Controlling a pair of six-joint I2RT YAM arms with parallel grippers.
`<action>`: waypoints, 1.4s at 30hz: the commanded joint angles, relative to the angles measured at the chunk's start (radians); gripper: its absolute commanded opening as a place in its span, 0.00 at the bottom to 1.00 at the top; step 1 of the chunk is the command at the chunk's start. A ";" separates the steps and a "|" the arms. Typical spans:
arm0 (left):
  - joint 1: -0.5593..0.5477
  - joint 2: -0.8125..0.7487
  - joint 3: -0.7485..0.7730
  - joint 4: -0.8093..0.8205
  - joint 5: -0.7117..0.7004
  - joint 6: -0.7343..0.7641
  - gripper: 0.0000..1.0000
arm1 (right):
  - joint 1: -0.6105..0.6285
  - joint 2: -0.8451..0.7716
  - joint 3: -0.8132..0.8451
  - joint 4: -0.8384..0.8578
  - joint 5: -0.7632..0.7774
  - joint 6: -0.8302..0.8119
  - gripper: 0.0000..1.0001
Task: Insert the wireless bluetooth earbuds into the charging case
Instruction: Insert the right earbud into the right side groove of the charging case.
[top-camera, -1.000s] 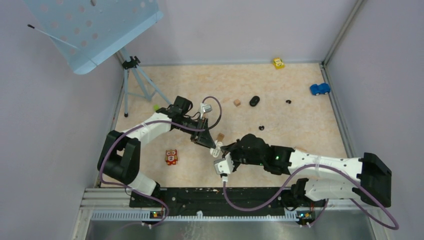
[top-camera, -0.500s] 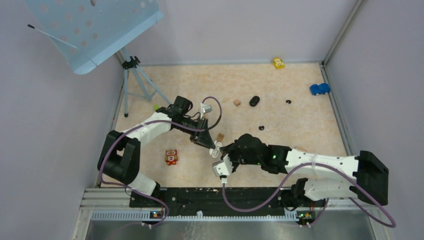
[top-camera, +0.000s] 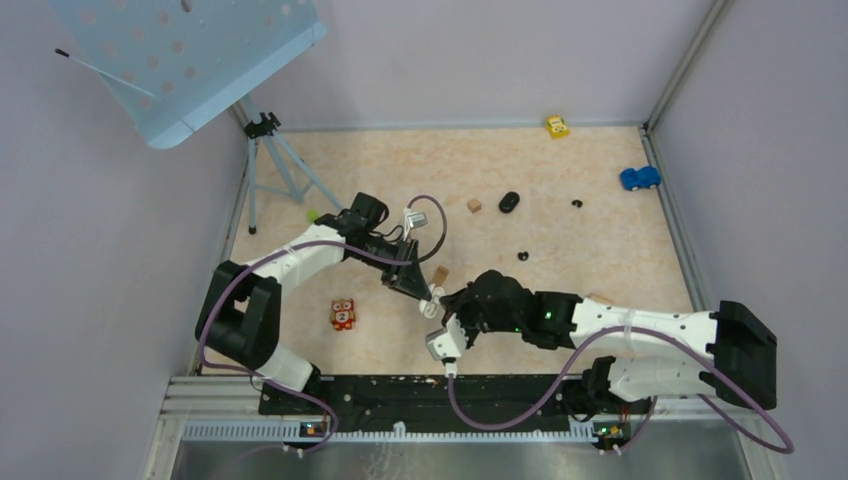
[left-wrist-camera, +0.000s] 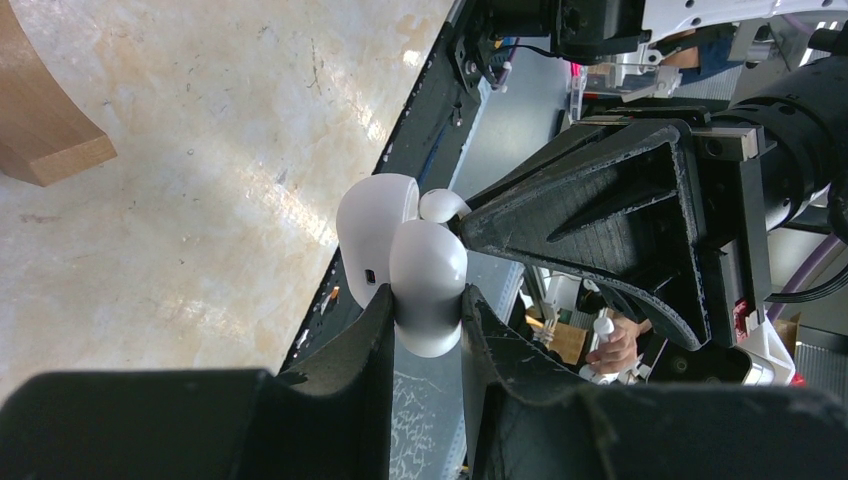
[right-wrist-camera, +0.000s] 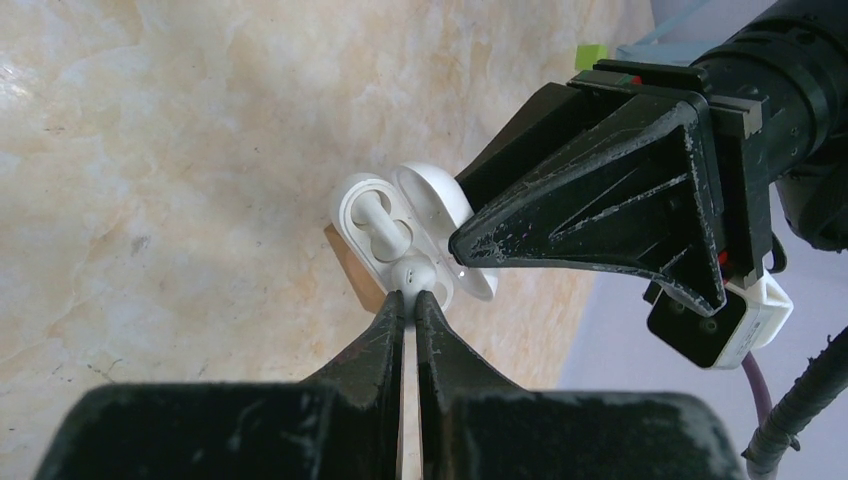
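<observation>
- Gripping the white case (left-wrist-camera: 428, 285) between its 2 fingers, the left gripper (left-wrist-camera: 425, 310) holds it above the table (top-camera: 600, 240) with the lid swung open.
- The right gripper (right-wrist-camera: 411, 305) has its fingers pressed almost together, pinching a white earbud (right-wrist-camera: 411, 272) at their tips, right at the case's open mouth.
- A 2nd white earbud (right-wrist-camera: 375, 215) sits in a slot of the case.
- The 2 grippers meet tip to tip just beside a tan block (top-camera: 440, 273).
- A black bud (top-camera: 522, 255) lies farther back, well apart from the case.
- An owl toy (top-camera: 342, 314) stands left of the grippers.
</observation>
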 joint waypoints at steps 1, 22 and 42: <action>-0.022 -0.041 0.052 -0.026 0.069 0.024 0.00 | 0.030 0.015 -0.006 -0.018 0.041 -0.069 0.00; -0.061 -0.051 0.065 -0.047 0.075 0.043 0.00 | 0.035 0.005 -0.074 0.041 0.133 -0.108 0.00; -0.082 -0.050 0.075 -0.064 0.055 0.048 0.00 | 0.034 -0.020 -0.080 0.036 0.072 -0.071 0.21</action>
